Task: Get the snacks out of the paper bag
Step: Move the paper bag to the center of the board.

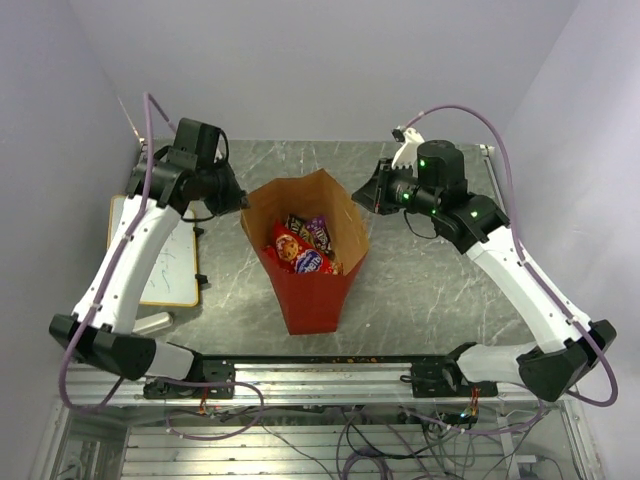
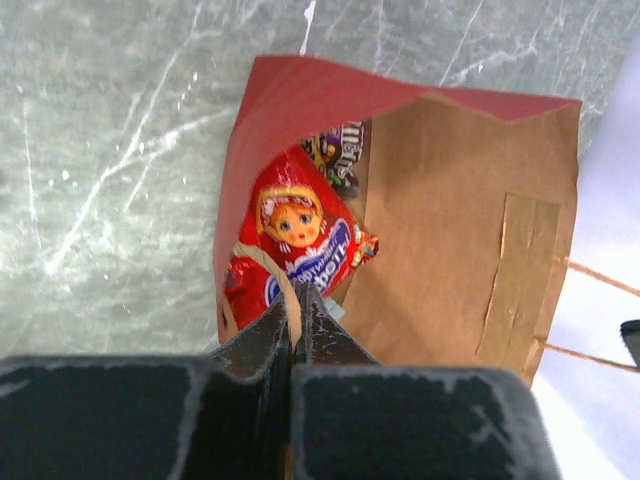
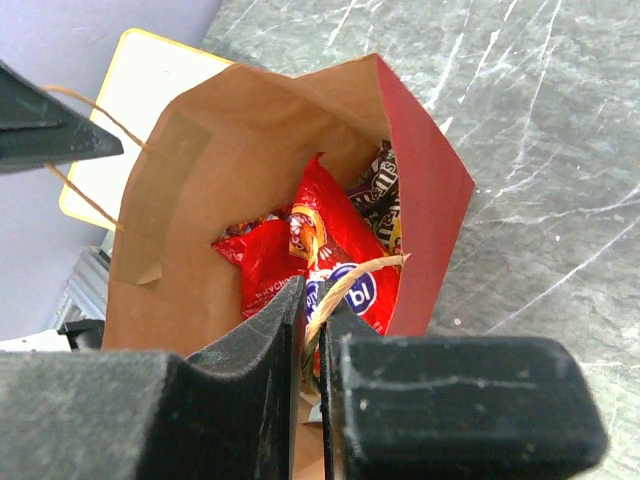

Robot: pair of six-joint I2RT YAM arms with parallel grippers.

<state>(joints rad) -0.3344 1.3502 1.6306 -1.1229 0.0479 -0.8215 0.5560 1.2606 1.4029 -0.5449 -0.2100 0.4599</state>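
Left gripper [image 2: 293, 315]: we're seeing its fingers [image 2: 262, 335] pressed flat together at the near rim of the paper bag [image 1: 310, 300]. The twisted handle [image 2: 262, 265] is running into the tips, so we're reading that as a pinch on the bag by its cord. Right gripper [image 3: 312, 310]: fingers [image 3: 265, 320] are almost together, nipping the other handle [image 3: 345, 285] at the opposite rim. Between them the mouth is gaping open, and the bag is sitting mid-table [image 1: 430, 290], clear of the whiteboard [image 1: 170, 270]. Nothing is out yet: the red chip bag [image 2: 290, 250] is lying on top inside, with a dark candy packet [image 2: 335, 150] behind it. We're judging this as the open-the-bag step. Next, one gripper is going to need to release, spread and reach in for the chip bag while the other is steadying the rim.
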